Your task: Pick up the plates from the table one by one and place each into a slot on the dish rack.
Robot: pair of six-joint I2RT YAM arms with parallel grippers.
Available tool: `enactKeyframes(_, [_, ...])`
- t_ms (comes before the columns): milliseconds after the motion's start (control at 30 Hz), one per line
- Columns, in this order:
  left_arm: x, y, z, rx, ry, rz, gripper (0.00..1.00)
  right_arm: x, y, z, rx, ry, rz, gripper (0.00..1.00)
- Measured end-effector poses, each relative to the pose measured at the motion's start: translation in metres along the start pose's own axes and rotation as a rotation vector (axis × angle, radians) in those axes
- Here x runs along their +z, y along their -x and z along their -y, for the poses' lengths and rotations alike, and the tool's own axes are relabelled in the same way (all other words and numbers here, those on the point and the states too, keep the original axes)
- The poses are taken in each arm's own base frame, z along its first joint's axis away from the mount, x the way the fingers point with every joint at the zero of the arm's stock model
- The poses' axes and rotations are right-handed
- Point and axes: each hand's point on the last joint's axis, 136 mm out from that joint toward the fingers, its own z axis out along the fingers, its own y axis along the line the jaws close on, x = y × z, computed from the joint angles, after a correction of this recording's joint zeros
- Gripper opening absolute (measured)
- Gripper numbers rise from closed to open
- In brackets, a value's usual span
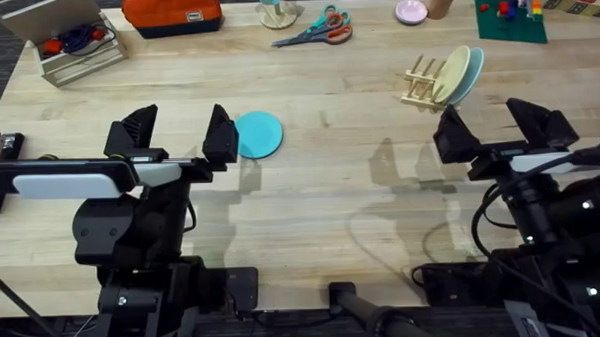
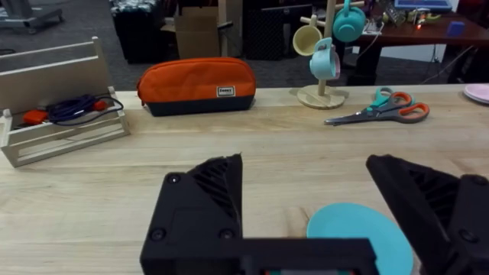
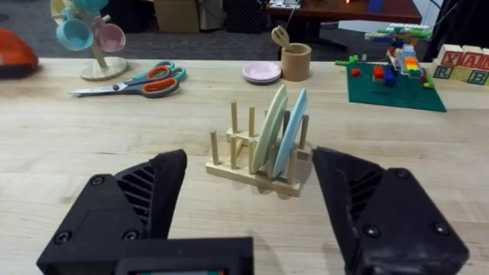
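Fingers of the left gripper (image 1: pixel 179 138) spread wide just beside the teal-blue plate (image 1: pixel 258 134), which lies flat on the table (image 1: pixel 331 197), seemingly lining up a pick. Rightward, two plates stand in the dish rack (image 3: pixel 256 169); the right gripper (image 1: pixel 504 131) hangs open, empty.

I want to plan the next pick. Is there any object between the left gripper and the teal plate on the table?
Nothing visible stands between them. The left gripper is open beside the teal plate, with bare table around the plate.
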Motion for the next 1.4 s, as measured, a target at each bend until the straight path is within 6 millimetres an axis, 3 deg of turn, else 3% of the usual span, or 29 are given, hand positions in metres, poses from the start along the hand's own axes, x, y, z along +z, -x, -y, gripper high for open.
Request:
enactKeyframes(600, [0.0,0.0,0.0,0.0,0.0,0.0,0.993,0.0,0.001,-0.001,0.001,0.004,0.002,0.995])
enactKeyframes(867, [-0.002,0.001,0.0,0.0,0.0,-0.027,0.993,-0.001,0.015,-0.002,-0.002,0.01,0.051,0.995])
enactKeyframes(967, [-0.009,0.015,0.0,0.0,0.0,-0.045,0.993,-0.005,0.032,-0.003,-0.003,0.014,0.08,0.995])
enactKeyframes(1100, [-0.026,0.049,0.0,0.003,0.001,-0.052,0.993,-0.018,0.064,-0.004,-0.005,0.019,0.107,0.995])
enactKeyframes(1400, [-0.077,0.132,0.0,0.004,0.005,-0.012,0.993,-0.068,0.141,-0.006,-0.008,0.023,0.123,0.995])
